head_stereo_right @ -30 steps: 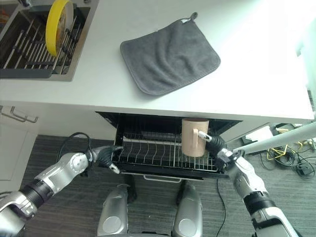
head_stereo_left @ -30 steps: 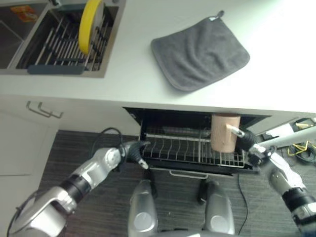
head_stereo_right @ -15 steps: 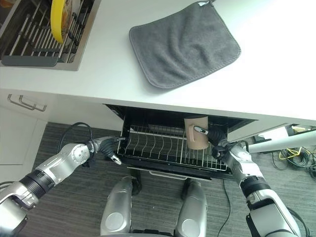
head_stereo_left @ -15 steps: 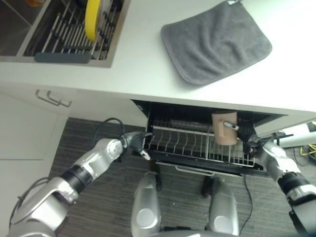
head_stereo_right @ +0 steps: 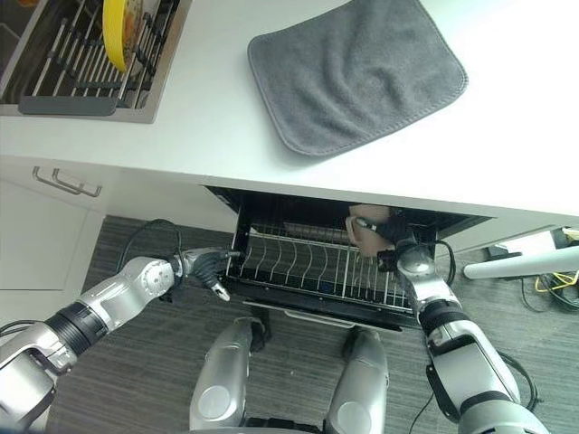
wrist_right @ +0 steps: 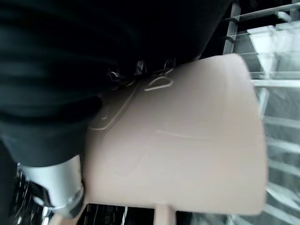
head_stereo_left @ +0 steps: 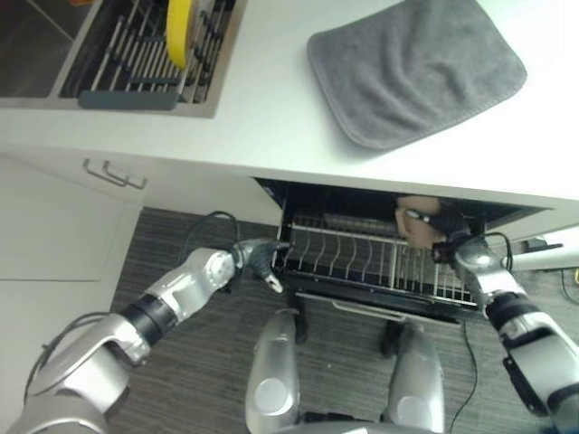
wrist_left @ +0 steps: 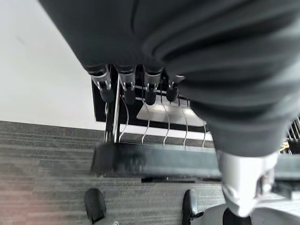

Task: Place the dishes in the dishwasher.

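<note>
Left eye view: we see the rack [head_stereo_left: 362,267] pulled out of the dishwasher [head_stereo_left: 298,203] under the counter [head_stereo_left: 271,108]. Our right hand [head_stereo_left: 443,231] holds the pink cup [head_stereo_left: 414,223] over the right part of the rack, partly under the counter edge. Our left hand [head_stereo_left: 258,258] is at the left front corner of the rack. On the counter lies a grey towel [head_stereo_left: 416,68], and a yellow plate [head_stereo_left: 179,32] stands in the sink rack [head_stereo_left: 136,63].

Right eye view: the same scene. The cup [head_stereo_right: 368,228] is just above the wires, and the right hand [head_stereo_right: 398,242] is close beside it. The left hand [head_stereo_right: 206,265] has its fingers toward the rack corner.

Left wrist view: the fingers [wrist_left: 126,86] are nearly straight and reach to the rack wires [wrist_left: 154,122]; they hold nothing that we can see.

Right wrist view: the cup [wrist_right: 187,140] is very near, and the fingers are curled around its wall, so the grasp looks firm.

For this step, we think the cup should go down slowly between the wires, not on top of a prong, and the fingers should loosen only when it rests steady. The left hand should keep the rack from sliding.
</note>
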Controlling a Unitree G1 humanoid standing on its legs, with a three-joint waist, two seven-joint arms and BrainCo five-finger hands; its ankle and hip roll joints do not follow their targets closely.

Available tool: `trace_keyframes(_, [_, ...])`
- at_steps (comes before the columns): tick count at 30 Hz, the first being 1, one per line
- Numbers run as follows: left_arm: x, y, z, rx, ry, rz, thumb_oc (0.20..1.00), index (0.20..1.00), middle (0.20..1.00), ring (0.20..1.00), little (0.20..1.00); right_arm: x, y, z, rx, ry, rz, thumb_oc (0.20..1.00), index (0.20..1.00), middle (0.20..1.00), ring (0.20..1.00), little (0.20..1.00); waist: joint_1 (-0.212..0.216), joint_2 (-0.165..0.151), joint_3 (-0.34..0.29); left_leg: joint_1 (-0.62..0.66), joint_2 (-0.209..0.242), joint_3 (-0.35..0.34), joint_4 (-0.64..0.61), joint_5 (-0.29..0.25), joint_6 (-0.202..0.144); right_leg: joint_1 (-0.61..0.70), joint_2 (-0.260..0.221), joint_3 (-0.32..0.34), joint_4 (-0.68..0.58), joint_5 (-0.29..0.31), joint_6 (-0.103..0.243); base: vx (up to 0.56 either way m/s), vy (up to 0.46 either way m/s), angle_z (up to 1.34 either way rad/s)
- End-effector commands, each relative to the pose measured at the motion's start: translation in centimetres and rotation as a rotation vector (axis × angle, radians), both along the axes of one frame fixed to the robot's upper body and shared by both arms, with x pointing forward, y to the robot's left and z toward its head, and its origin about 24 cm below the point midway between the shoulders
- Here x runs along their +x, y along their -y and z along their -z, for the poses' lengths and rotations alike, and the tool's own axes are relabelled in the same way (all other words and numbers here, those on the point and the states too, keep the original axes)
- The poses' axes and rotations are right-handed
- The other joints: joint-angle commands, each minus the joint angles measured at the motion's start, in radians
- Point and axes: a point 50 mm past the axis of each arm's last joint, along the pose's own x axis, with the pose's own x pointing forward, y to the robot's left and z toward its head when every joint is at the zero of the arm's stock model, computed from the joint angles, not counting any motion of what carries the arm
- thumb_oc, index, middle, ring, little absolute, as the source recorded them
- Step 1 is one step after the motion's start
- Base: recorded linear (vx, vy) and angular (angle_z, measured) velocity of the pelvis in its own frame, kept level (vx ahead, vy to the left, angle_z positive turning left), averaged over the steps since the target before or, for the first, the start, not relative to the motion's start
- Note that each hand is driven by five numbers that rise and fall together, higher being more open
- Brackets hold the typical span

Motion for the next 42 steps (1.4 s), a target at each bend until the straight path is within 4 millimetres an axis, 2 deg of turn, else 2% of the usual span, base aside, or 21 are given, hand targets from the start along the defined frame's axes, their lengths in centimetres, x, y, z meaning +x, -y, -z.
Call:
trace_keyframes(1, [0.1,1.3,-0.7,-0.031,0.065,0.046,1.000,1.000,1.000,1.000,1.000,1.9,-0.8,-4.6,-0.086,0.204,0.069,0.200,0.200,0.200,0.200,0.200,0.019,-0.003,-0.028,0.023,-0.037,-0.026,0.045,-0.073,0.023,0.019,0.030,-0.033,-0.042,0.045,0.011,0.00,0.050,-0.09])
trace_keyframes(9, [-0.2,1.7,-0.1,-0.050,0.059,0.053,1.000,1.000,1.000,1.000,1.000,1.6,-1.2,-3.2,-0.070,0.173,0.177,0.200,0.200,0.200,0.200,0.200,0.017,0.011,-0.019,0.031,-0.043,-0.019,0.050,-0.087,0.025,0.018,0.023,-0.029,-0.033,0.035,0.010,0.00,0.034,-0.04])
trace_keyframes(13, [-0.4,2.3,0.1,-0.063,0.056,0.055,1.000,1.000,1.000,1.000,1.000,1.2,-0.6,-2.6,-0.064,0.188,0.337,0.200,0.200,0.200,0.200,0.200,0.017,0.022,-0.019,0.034,-0.047,-0.017,0.048,-0.089,0.026,0.016,0.022,-0.027,-0.029,0.032,0.011,0.01,0.030,-0.01])
trace_keyframes(15, [-0.5,2.5,0.3,-0.072,0.059,0.050,1.000,1.000,1.000,1.000,1.000,1.1,-0.7,-2.5,-0.091,0.199,0.383,0.200,0.200,0.200,0.200,0.200,0.016,0.027,-0.017,0.037,-0.049,-0.013,0.045,-0.089,0.027,0.015,0.023,-0.025,-0.028,0.030,0.012,0.00,0.066,-0.01])
trace_keyframes(17, [-0.7,2.8,1.0,-0.088,0.061,0.042,1.000,1.000,1.000,1.000,1.000,0.3,-0.4,-1.8,-0.168,0.219,0.522,0.200,0.200,0.200,0.200,0.200,0.012,0.039,-0.017,0.038,-0.052,-0.008,0.042,-0.090,0.029,0.012,0.029,-0.016,-0.025,0.026,0.011,0.01,0.093,-0.06])
trace_keyframes(21, [-1.0,3.1,1.5,-0.097,0.063,0.035,1.000,1.000,1.000,1.000,1.000,-0.5,-0.8,-0.6,-0.204,0.197,0.604,0.200,0.200,0.200,0.200,0.200,0.006,0.047,-0.014,0.040,-0.055,-0.005,0.037,-0.088,0.033,0.010,0.036,-0.009,-0.026,0.027,0.008,0.02,0.043,-0.10])
trace_keyframes(22, [-1.1,3.1,1.5,-0.099,0.063,0.035,1.000,1.000,1.000,1.000,1.000,-0.6,-0.8,-0.3,-0.206,0.187,0.620,0.774,0.774,0.774,0.774,0.774,0.005,0.048,-0.012,0.042,-0.056,-0.004,0.042,-0.094,0.032,0.010,0.035,-0.006,-0.019,0.020,0.010,0.00,0.000,0.00])
trace_keyframes(23, [-1.1,3.2,1.6,-0.100,0.064,0.034,1.000,1.000,1.000,1.000,1.000,-0.8,-0.8,0.0,-0.203,0.181,0.633,1.000,1.000,1.000,1.000,1.000,0.004,0.049,-0.011,0.042,-0.056,-0.004,0.042,-0.095,0.033,0.010,0.036,-0.005,-0.018,0.018,0.009,0.00,0.000,0.00])
trace_keyframes(25, [-1.2,3.3,1.6,-0.103,0.068,0.035,1.000,1.000,1.000,1.000,1.000,-1.4,-0.3,0.9,-0.201,0.143,0.716,1.000,1.000,1.000,1.000,1.000,0.004,0.054,-0.010,0.042,-0.063,-0.009,0.041,-0.096,0.035,0.012,0.041,0.002,-0.020,0.016,0.008,0.00,0.000,0.00])
trace_keyframes(27, [-1.1,3.4,1.5,-0.098,0.071,0.040,1.000,1.000,1.000,1.000,1.000,-1.7,0.0,1.4,-0.271,0.091,0.756,1.000,1.000,1.000,1.000,1.000,0.006,0.058,-0.009,0.038,-0.066,-0.014,0.040,-0.094,0.035,0.006,0.042,0.010,-0.019,0.017,0.010,0.00,0.000,0.00])
trace_keyframes(30, [-1.3,3.5,1.9,-0.085,0.063,0.049,1.000,1.000,1.000,1.000,1.000,-2.3,0.0,2.3,-0.197,0.082,0.813,1.000,1.000,1.000,1.000,1.000,0.012,0.063,-0.012,0.040,-0.074,-0.028,0.038,-0.095,0.037,0.013,0.047,0.022,-0.017,0.015,0.011,0.00,-0.011,0.00])
trace_keyframes(40, [-2.0,3.6,2.5,-0.078,0.033,0.057,1.000,1.000,1.000,1.000,1.000,-3.0,-0.8,3.4,-0.115,0.108,0.864,1.000,1.000,1.000,1.000,1.000,0.019,0.077,-0.031,0.059,-0.085,-0.029,0.012,-0.085,0.041,0.029,0.045,0.023,-0.033,0.019,0.012,0.01,-0.001,0.00])
trace_keyframes(42, [-2.0,3.5,2.7,-0.068,0.033,0.055,1.000,1.000,1.000,1.000,1.000,-3.2,-1.3,4.0,-0.019,0.076,0.889,1.000,1.000,1.000,1.000,1.000,0.018,0.077,-0.035,0.067,-0.085,-0.027,0.001,-0.082,0.040,0.036,0.046,0.024,-0.043,0.022,0.014,0.02,0.008,0.01])
